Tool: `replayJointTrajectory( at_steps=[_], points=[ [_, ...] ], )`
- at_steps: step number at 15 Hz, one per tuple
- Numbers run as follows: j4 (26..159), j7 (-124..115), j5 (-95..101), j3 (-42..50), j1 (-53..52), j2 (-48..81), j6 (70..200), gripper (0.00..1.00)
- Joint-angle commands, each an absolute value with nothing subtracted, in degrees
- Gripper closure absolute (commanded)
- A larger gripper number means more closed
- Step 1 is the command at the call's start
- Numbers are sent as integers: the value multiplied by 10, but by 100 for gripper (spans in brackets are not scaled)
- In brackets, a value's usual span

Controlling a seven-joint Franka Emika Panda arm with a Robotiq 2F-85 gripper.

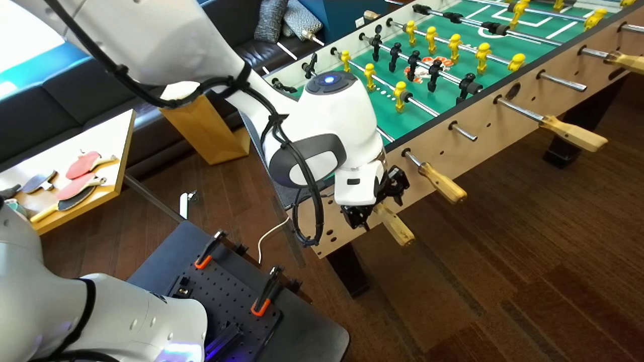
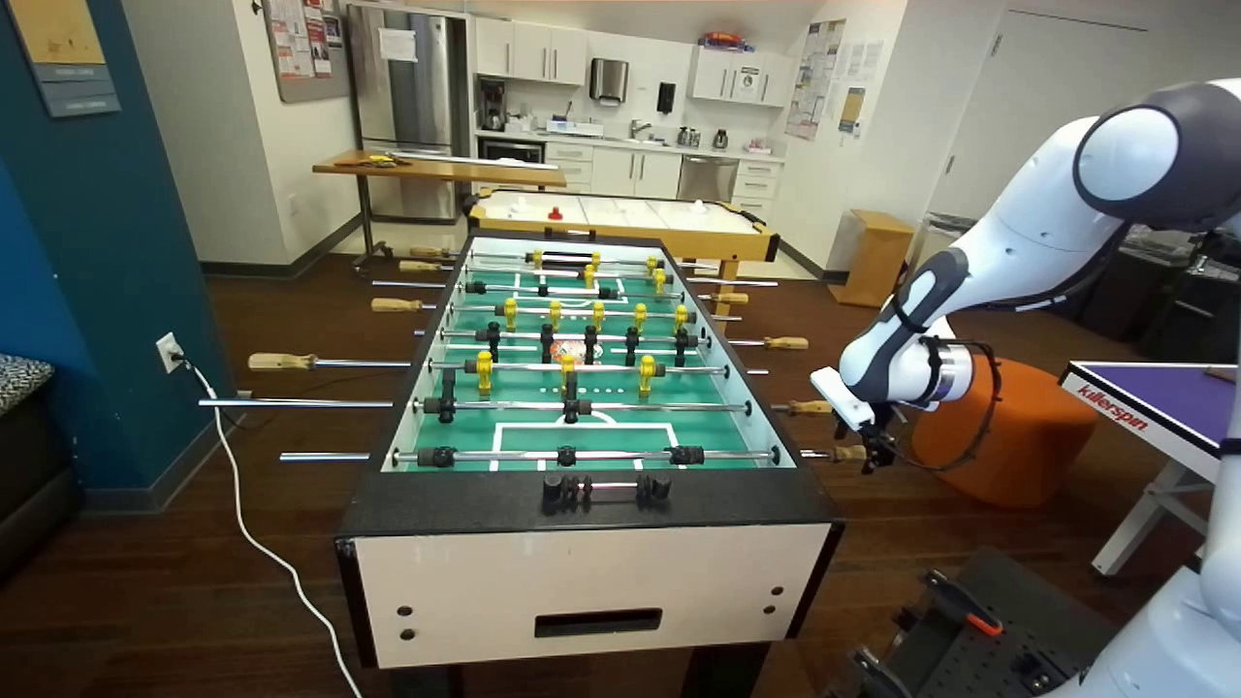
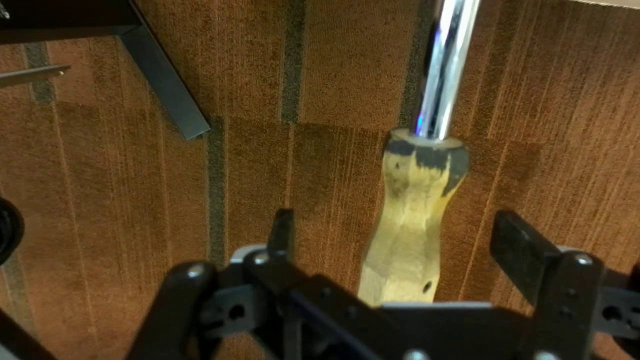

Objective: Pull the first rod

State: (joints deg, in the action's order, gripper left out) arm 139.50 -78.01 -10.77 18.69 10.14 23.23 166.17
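Note:
The first rod is a silver metal bar with a tan wooden handle (image 1: 395, 227) at the near end of the foosball table (image 1: 347, 226). In an exterior view, its bar (image 2: 620, 455) crosses the table and its handle (image 2: 851, 453) sticks out on the robot's side. In the wrist view, the handle (image 3: 407, 220) narrows at its waist and has dark patches at its top. My gripper (image 3: 395, 222) is open, with one finger on each side of the handle and gaps on both sides. The handle's lower end is hidden behind the gripper body. The gripper (image 1: 381, 198) also shows in an exterior view.
A second wooden-handled rod (image 1: 443, 183) sticks out close beside the gripper, with more rods further along. The robot's black stand (image 1: 312, 334) has orange-tipped clamps (image 1: 260, 306). A dark angled leg (image 3: 165, 85) shows at the upper left in the wrist view.

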Motion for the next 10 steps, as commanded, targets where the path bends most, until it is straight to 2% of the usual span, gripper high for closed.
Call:
replayJointTrajectory(
  at_steps=[1,9,10],
  points=[
    [1378,-776,-130,190,94,253,1677,0],
    [1371,-768,-141,184,95,260,1674,0],
    [1373,-766,-141,183,95,258,1675,25]
  ],
)
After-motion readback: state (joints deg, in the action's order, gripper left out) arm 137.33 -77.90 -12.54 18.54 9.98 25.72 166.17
